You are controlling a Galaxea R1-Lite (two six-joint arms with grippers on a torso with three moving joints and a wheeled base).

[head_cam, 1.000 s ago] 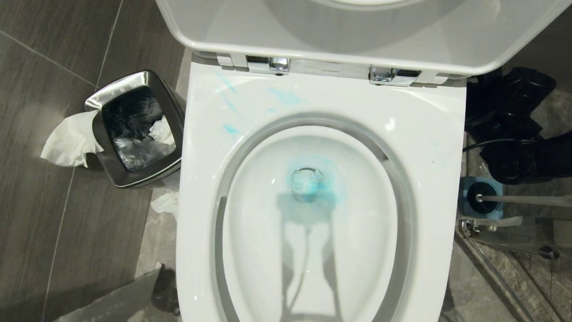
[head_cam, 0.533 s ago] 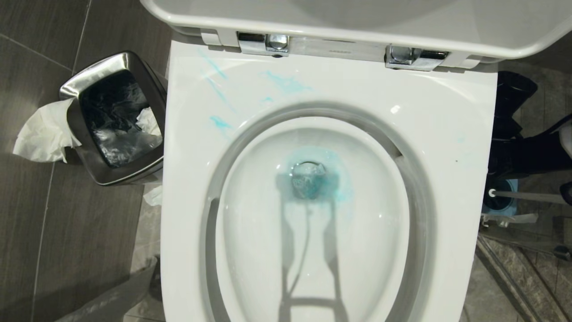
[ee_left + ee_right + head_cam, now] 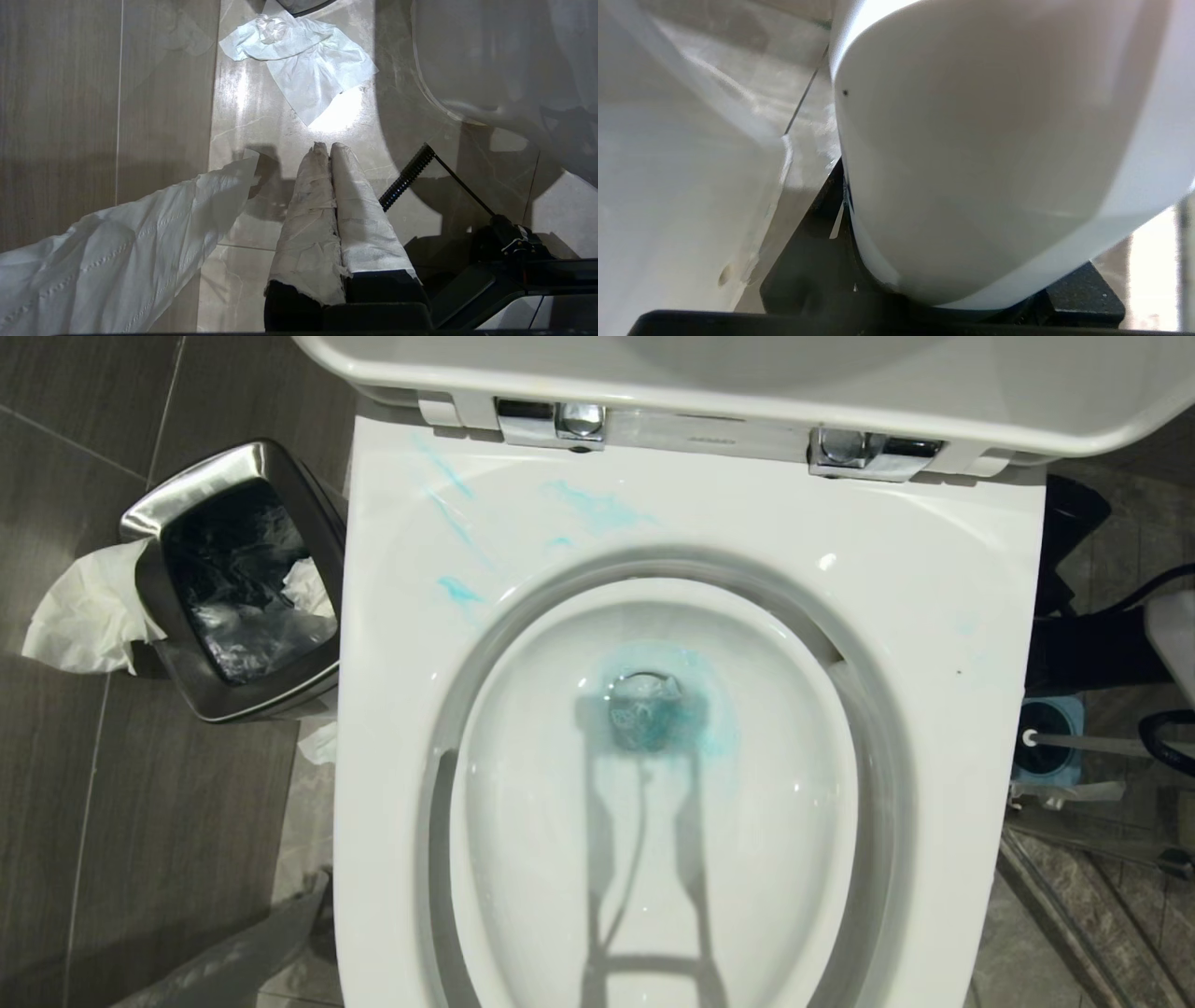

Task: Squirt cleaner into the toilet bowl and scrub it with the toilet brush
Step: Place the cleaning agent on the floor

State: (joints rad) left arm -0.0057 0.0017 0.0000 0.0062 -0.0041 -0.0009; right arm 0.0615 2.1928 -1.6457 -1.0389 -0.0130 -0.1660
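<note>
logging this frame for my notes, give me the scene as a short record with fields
toilet bowl: lid up, broad white rim
cleaner: turquoise smears on the back rim, blue tint around the drain
toilet brush: standing in its blue holder on the floor right of the bowl
waste bin: steel, left of the bowl, tissue hanging over its edge
left gripper: shut, paper-wrapped fingers, above the floor
right gripper: holds a white bottle

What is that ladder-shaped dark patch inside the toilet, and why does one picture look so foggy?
Head view: a shadow falls across the toilet bowl toward the blue cleaner; small glare spots dot the rim. Right wrist view: a white object sits too close, out of focus.
</note>
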